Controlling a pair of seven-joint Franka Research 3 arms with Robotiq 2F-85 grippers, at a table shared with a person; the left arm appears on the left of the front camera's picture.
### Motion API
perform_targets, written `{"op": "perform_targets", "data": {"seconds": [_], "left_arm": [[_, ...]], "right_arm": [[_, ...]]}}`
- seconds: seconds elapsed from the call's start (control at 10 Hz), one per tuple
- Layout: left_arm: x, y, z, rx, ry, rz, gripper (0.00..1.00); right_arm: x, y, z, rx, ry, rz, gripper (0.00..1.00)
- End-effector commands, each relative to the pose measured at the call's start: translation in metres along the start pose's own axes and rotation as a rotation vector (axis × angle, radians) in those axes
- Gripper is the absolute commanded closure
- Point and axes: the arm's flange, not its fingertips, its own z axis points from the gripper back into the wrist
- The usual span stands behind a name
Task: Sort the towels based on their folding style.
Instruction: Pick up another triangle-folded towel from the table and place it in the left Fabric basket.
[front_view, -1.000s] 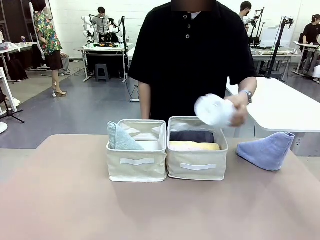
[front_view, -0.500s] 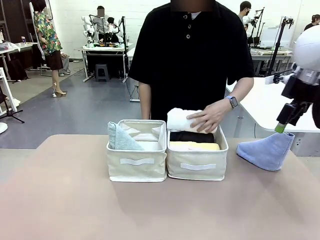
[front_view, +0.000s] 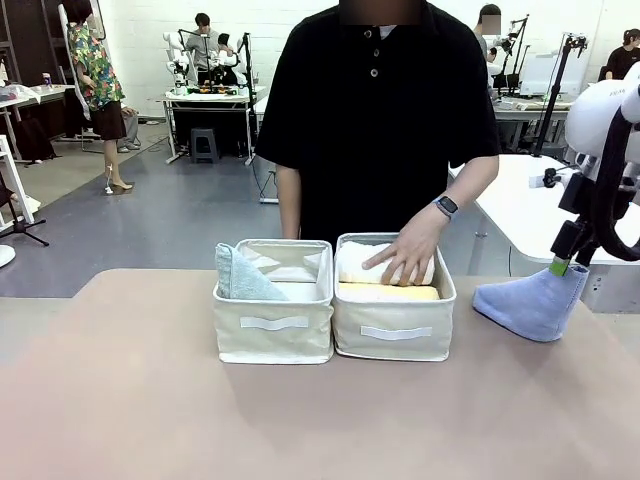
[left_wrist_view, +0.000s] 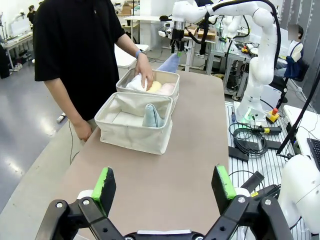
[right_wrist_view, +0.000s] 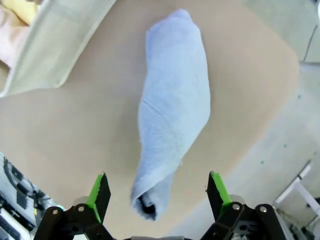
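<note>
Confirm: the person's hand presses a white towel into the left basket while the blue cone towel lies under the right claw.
Wrong basket: the front view shows the hand pressing the white towel into the right basket. Rest holds.

Brightly and evenly lit from overhead. Soft, faint shadow on the table at 6 o'clock of the two baskets. Pale sheen on the floor at 9 o'clock in the left wrist view. Wide-angle bowing toward the edges of both wrist views. Crisp on the blue towel.
</note>
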Motion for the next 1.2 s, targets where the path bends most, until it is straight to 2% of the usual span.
{"op": "perform_targets", "data": {"seconds": [0.0, 0.1, 0.6, 1.1], "left_arm": [[0.003, -0.003, -0.001, 0.010, -0.005, 0.015, 0.00], [0.003, -0.003, -0.001, 0.010, -0.005, 0.015, 0.00], [0.003, -0.003, -0.001, 0.010, -0.005, 0.015, 0.00], [0.003, -0.003, -0.001, 0.010, -0.005, 0.015, 0.00]], "right_arm": [[0.005, 0.005, 0.012, 0.024, -0.006, -0.013, 0.00], [0.000, 0.000, 0.000, 0.000, 0.000, 0.000, 0.00], [0.000, 0.000, 0.000, 0.000, 0.000, 0.000, 0.00], [0.015, -0.002, -0.026, 0.021, 0.061, 0.034, 0.00]]}}
